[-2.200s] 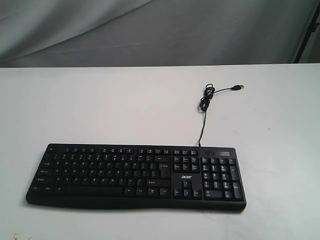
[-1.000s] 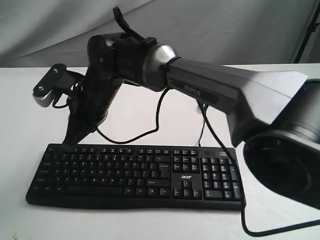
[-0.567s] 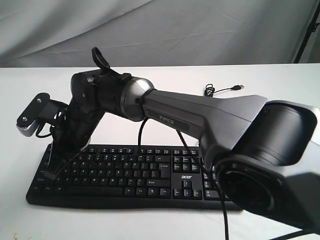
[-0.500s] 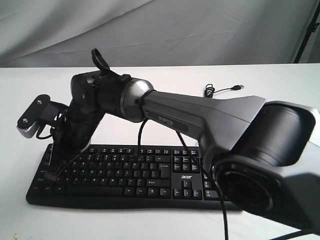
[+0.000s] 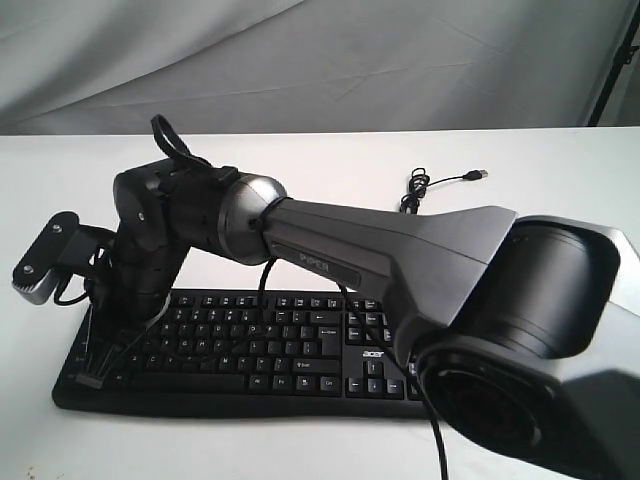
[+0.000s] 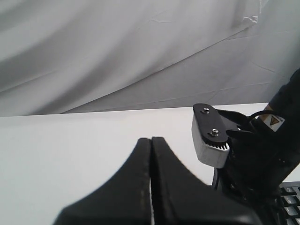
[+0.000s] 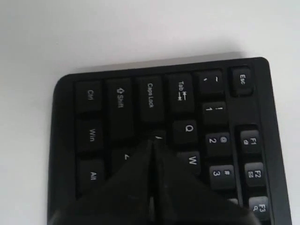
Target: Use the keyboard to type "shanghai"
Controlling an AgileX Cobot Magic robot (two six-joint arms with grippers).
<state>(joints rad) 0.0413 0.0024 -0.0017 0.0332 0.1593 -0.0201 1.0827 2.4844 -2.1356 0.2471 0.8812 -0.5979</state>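
within the last two seconds the grey and black right arm (image 5: 380,250) is brought in from the right over a scene where only the wide black plastic keyboard with white legends (image 5: 250,350) was seen; in the last half second it is lowered further, so that the right gripper (image 5: 92,372) is now set down at the keyboard's left end; the keyboard itself is not shifted and lies on the near part of the white table (image 5: 300,200), with its thin black usb cable (image 5: 410,200) coiled at the far right; in the right wrist view the right gripper (image 7: 153,140) is seen with its jaws pressed together and nothing held, the tip on or just above the key next to caps lock, q and w; that key is judged to be a, one short of s, so the first letter is probably not yet struck; the left gripper (image 6: 151,150) is held over bare table, jaws closed and empty; readable are "acer" (image 5: 372,352) on the keyboard, "piper" (image 5: 318,262) on the arm, and esc, tab, caps lock, shift, ctrl, win, alt, q, w and f1 to f3 on the keys
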